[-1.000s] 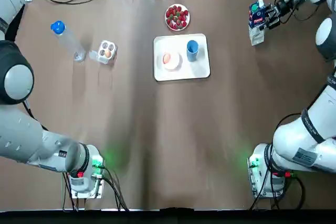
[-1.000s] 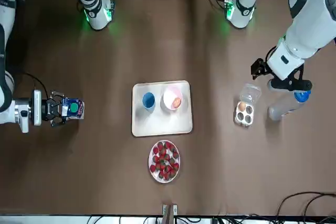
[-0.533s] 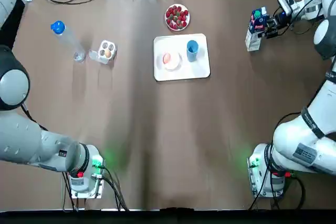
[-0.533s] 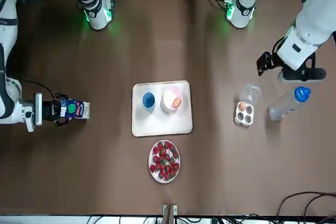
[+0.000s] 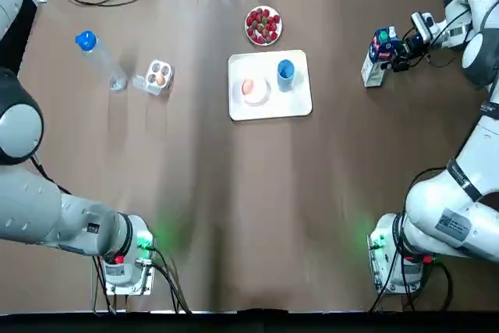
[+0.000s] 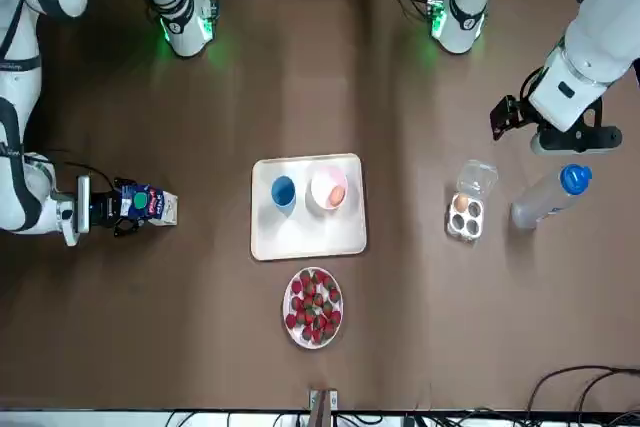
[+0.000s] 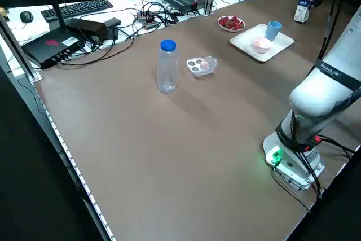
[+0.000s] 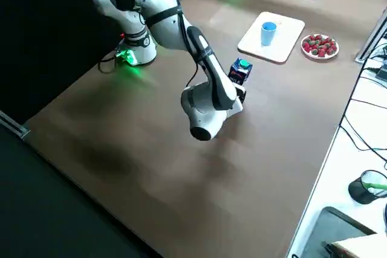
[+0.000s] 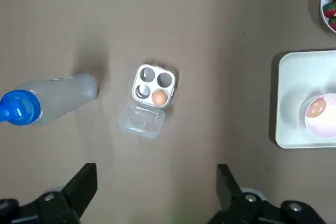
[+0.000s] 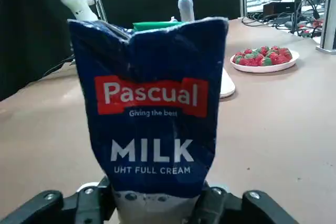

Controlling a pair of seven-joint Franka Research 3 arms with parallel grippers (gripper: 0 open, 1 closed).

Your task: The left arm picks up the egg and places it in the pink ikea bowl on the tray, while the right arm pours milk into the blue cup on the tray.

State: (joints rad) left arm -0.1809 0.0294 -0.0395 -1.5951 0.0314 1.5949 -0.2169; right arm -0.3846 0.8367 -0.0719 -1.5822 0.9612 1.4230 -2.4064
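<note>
A: What has changed at the right side?

B: The milk carton (image 5: 375, 57) was up off the counter (image 5: 234, 208) a second ago, out near the far right edge. Now it is lower and a little nearer the tray (image 5: 298, 104), upright, seemingly with its base on the counter. The right gripper (image 10: 155, 199) has its jaws closed against the carton's lower sides.

A: So the pour is over?

B: I judge so. The carton is well apart from the blue cup (image 5: 285, 70), though I cannot tell whether there is milk in the cup.

A: And the egg?

B: An egg (image 5: 248, 86) lies in the pink bowl (image 5: 260, 95) on the tray, as it did a second ago. Another sits in the egg box (image 5: 156, 77) beside the water bottle (image 5: 100, 58).

A: The left arm?

B: It has drawn back from over the bottle. The left gripper (image 9: 156, 169) hangs high above the counter, jaws spread wide and empty.

A: What remains?

B: Probably only letting go of the carton and retreating.
</note>
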